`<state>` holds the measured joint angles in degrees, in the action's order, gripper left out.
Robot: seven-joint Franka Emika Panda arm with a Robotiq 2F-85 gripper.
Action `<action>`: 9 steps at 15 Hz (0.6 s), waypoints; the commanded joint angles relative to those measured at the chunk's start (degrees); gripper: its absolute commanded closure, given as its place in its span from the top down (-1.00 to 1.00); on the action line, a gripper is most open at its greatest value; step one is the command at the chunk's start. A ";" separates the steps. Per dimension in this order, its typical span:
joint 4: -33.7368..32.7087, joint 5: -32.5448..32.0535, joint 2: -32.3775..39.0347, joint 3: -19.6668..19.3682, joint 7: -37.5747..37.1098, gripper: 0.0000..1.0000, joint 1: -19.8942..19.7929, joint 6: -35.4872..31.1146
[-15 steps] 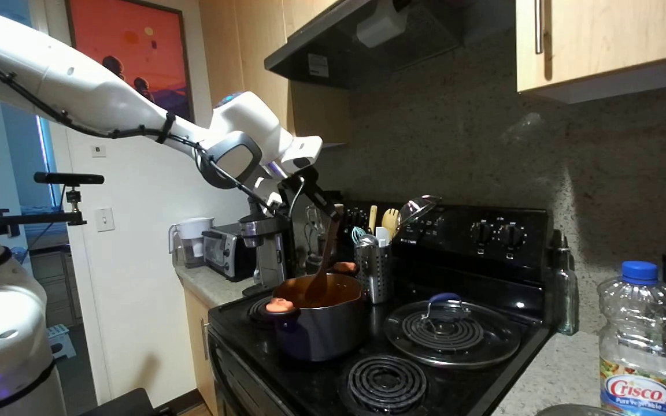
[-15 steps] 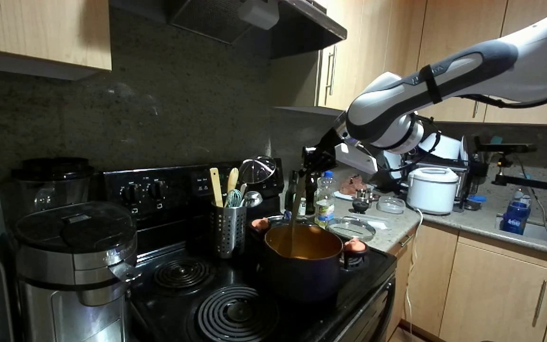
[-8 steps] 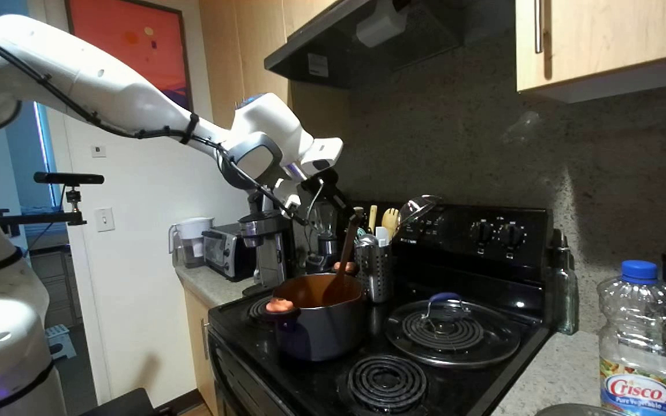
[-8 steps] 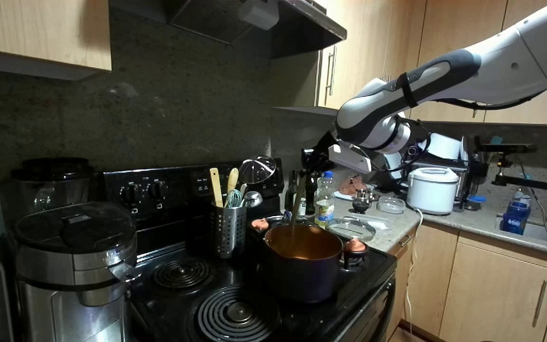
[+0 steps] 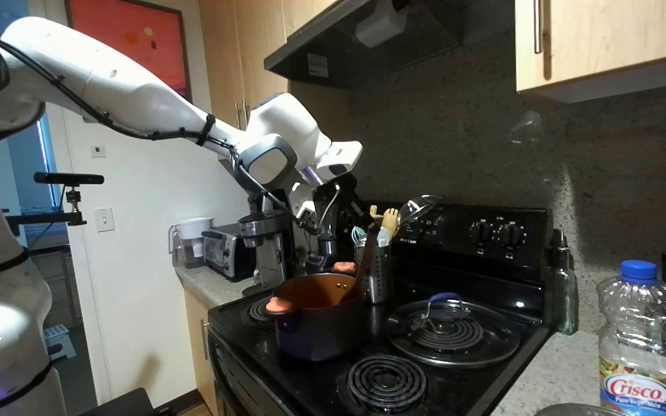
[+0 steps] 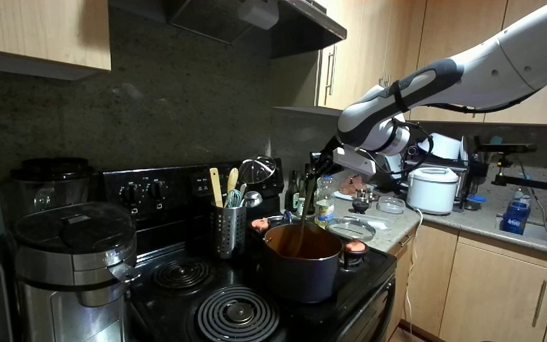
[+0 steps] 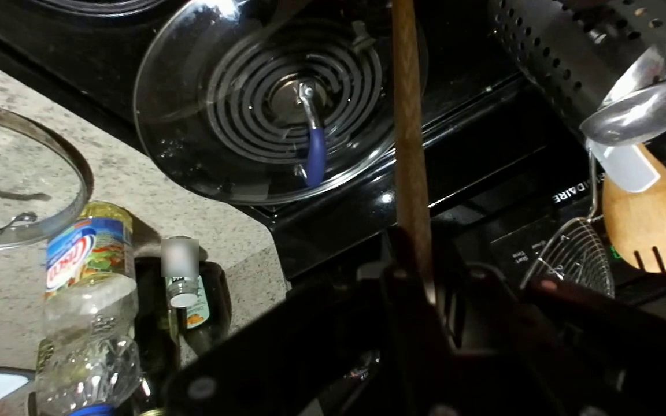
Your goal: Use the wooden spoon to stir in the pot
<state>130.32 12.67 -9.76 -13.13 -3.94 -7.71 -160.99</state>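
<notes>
Wooden spoon (image 5: 366, 259) inside dark pot (image 5: 319, 330)

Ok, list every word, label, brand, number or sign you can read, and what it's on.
"Crisco": label of the clear plastic bottle.
"Pure Vegetable": same label, just below.
"IDAIRE": stove's back panel, upside down in the wrist view; earlier letters not visible.
"Start Time": same panel, faint, a likely reading.
Too small or blurred to read: markings by the knobs, hood sticker, lid tag, labels of the dark bottles, lettering on the blue container.
</notes>
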 commanded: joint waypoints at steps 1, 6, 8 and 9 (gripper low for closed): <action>-0.97 0.65 0.50 0.15 -0.83 -0.88 -1.09 1.57; 2.41 1.33 -3.83 0.21 1.26 -0.88 -0.53 3.09; 4.45 0.88 -6.33 0.37 1.81 -0.88 -0.42 3.42; 5.90 0.42 -7.88 0.56 1.90 -0.88 -0.46 3.24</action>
<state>131.76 12.68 -11.72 -13.10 -3.68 -8.23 -159.08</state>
